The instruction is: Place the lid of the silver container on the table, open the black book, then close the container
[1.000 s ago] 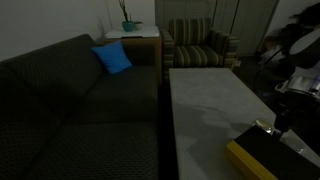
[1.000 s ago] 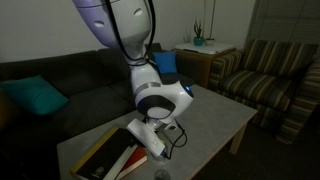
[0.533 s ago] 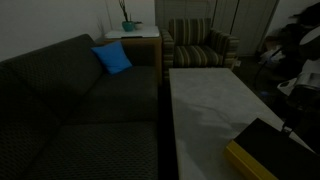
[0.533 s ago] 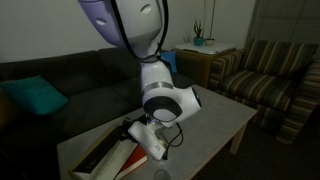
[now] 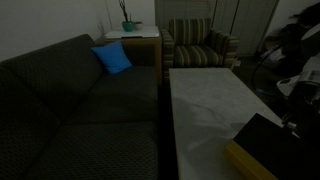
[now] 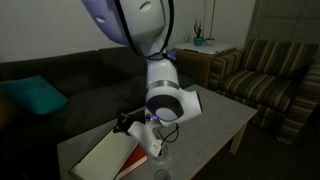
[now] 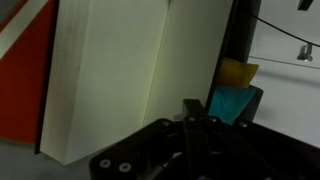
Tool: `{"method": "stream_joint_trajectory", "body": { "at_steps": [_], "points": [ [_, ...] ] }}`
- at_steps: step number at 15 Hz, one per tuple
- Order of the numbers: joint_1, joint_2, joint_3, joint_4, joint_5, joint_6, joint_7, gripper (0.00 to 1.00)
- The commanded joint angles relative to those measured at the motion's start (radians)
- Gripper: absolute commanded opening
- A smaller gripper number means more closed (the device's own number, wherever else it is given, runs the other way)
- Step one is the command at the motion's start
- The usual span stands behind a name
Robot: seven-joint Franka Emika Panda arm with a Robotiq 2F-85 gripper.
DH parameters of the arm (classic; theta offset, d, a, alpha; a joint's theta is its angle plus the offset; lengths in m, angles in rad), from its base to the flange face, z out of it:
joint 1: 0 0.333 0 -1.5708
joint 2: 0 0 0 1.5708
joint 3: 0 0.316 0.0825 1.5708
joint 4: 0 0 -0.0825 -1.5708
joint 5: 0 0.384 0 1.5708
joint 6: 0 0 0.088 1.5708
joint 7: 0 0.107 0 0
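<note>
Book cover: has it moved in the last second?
Yes. The book cover has swung up higher off the table, and pale pages now show.

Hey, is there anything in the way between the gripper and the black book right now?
Nothing visible. The shut gripper is already right at the open book, just beside its pale pages, with no other object between them.

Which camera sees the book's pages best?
The wrist view: the black book's pale pages fill it. In an exterior view the book is small beside the arm; in an exterior view only its cover and yellow side show.
</note>
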Motion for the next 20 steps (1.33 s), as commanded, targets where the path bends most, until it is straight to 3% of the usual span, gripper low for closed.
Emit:
{"method": "stream_joint_trajectory", "body": {
  "at_steps": [1,10,20],
  "points": [
    [0.029,-0.016,-0.014,-0.004,0.045,-0.013,-0.047,0.00],
    [0.085,-0.020,-0.008,-0.018,0.105,-0.002,-0.070,0.00],
    [0.114,-0.026,-0.003,0.021,0.090,-0.097,-0.092,0.00]
  ]
}}
